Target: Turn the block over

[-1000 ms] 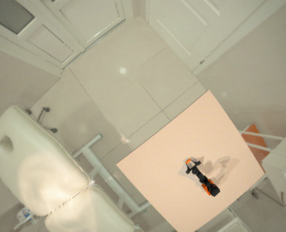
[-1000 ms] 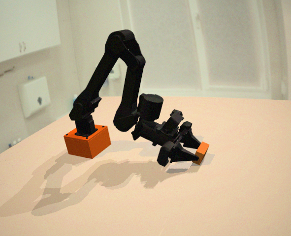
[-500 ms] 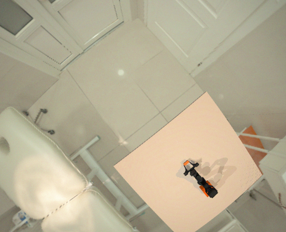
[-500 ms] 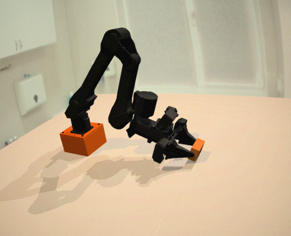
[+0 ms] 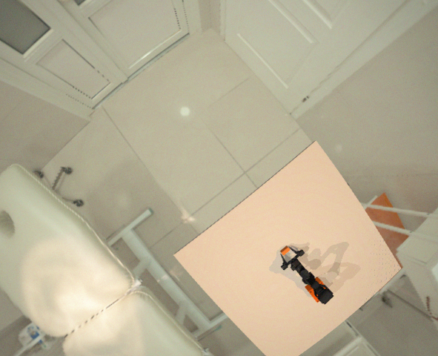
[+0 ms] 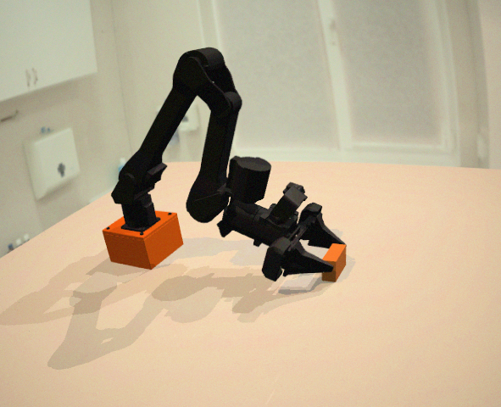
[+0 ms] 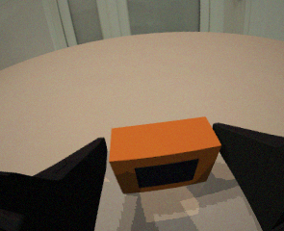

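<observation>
1. Top: orange block (image 5: 284,250) (image 6: 334,263) (image 7: 166,140) is at the far end of the arm from its orange base (image 5: 311,293) (image 6: 130,252), over the bench (image 5: 287,191) (image 6: 373,342) (image 7: 156,77). Long axis runs approx. crosswise to the arm. Marked side n/v here.
2. Ext.: block stands on a narrow side on the bench, betw. the tips of the pincer (image 5: 285,249) (image 6: 337,256) (image 7: 159,134); pincer tilts down, arm bent high behind.
3. Wrist: only this view shows the dark mark (image 7: 167,173), on the side toward the arm, not down. Long axis goes L-R, finger to finger. Pincer's fingers are apart, w/ a slim gap at block's L end; R contact unclear.
</observation>
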